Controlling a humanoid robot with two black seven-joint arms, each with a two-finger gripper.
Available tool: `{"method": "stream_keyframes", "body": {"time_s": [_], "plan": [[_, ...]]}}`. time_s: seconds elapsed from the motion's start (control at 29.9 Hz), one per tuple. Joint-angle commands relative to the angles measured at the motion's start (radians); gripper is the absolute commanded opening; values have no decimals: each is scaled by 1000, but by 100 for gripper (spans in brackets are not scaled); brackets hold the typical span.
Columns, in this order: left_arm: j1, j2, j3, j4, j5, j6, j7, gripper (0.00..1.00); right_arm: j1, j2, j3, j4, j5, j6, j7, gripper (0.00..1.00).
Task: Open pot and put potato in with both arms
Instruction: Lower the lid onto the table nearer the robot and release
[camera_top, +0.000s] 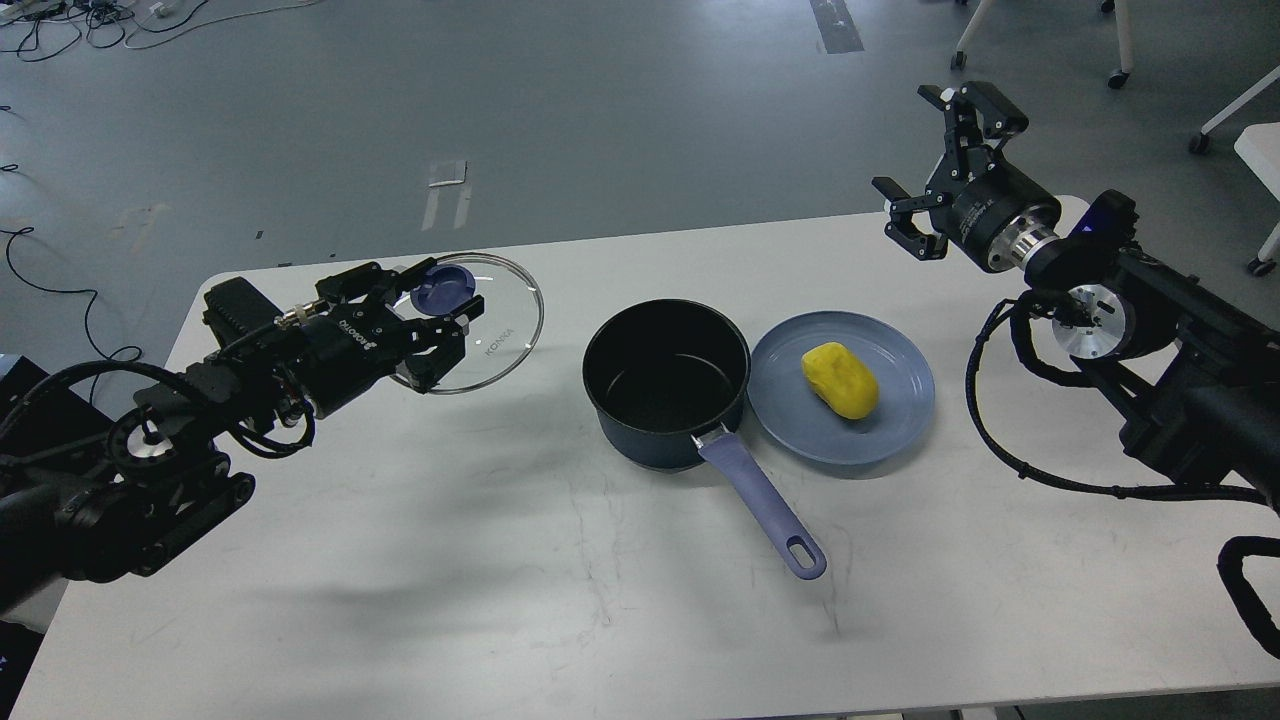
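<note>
The pot (667, 385) stands uncovered on the tabletop (500, 560). The potato (840, 380) lies on a plate (800, 420) touching the pot's right side. Left of the pot, the left hand (435, 315) pinches the lid (505, 325) by its knob. The right hand (935, 160) hangs spread, well beyond the plate, far from the potato.

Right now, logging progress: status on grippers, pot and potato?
Left gripper at round glass lid, grip unclear. Right gripper open, raised. Dark navy saucepan uncovered, empty; yellow oval potato on flat blue plate. Nothing blocking.
</note>
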Motion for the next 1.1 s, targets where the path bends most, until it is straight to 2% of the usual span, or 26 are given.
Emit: {"method": "stream_keyframes", "body": {"time_s": [0.0,0.6,1.07], "plan": [[27,11,0,5,0,0,0,65,-2,0,-1,0,0,0,0,100],[171,-9,0,24,-1,0,0,66,1,-2,-1,3,0,-2,0,100],[196,-37,4,58,-24,0,0,68,4,-29,1,11,3,-2,0,100]]}}
